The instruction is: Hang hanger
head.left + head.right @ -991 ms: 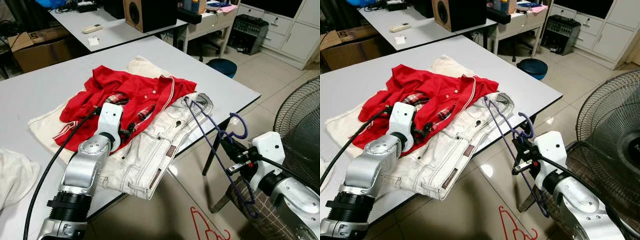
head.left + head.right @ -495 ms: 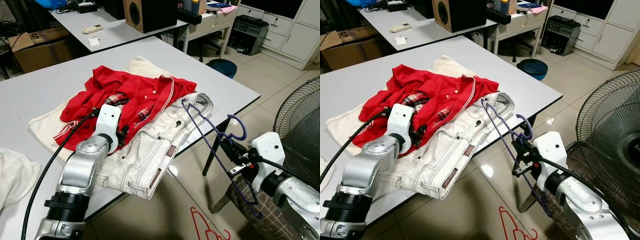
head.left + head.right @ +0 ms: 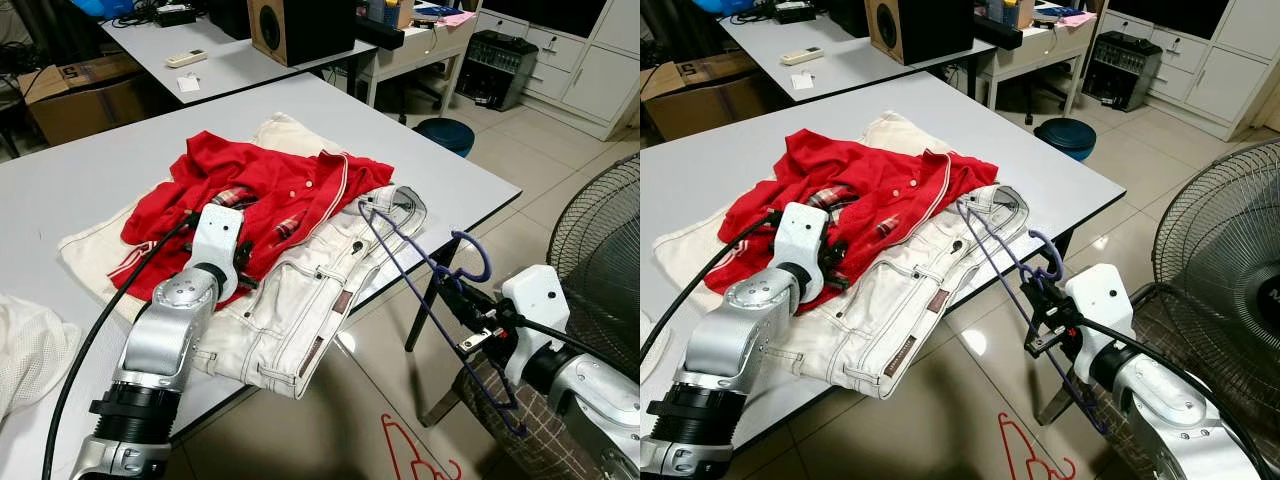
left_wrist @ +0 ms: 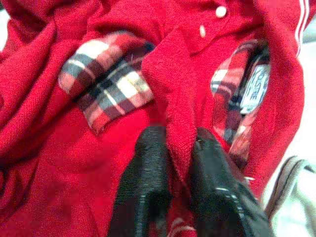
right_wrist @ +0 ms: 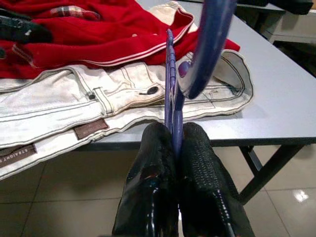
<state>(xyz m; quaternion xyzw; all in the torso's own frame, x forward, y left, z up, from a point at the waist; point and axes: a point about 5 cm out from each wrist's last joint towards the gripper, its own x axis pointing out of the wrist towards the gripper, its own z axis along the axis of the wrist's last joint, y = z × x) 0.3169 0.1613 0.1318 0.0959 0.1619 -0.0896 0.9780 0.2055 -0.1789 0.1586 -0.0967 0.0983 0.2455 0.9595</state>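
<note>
A red shirt (image 3: 262,186) with a plaid-lined collar lies on the grey table (image 3: 90,175), over pale jeans (image 3: 310,290). My left gripper (image 3: 240,266) is shut on a fold of the red shirt (image 4: 180,143) near the collar. My right gripper (image 3: 462,300) hangs off the table's right edge, shut on a purple wire hanger (image 3: 415,285). The hanger's far tip rests by the jeans' waistband (image 3: 985,215), and its hook (image 5: 210,44) curls up near my fingers (image 5: 197,163).
A large floor fan (image 3: 600,240) stands close to my right arm. A red hanger (image 3: 410,450) lies on the tiled floor below. A white cloth (image 3: 30,350) sits at the table's near left. A second desk with a speaker (image 3: 295,25) stands behind.
My right gripper has stayed in place, holding the purple hanger, its tip still on the jeans. My left gripper has stayed on the red shirt.
</note>
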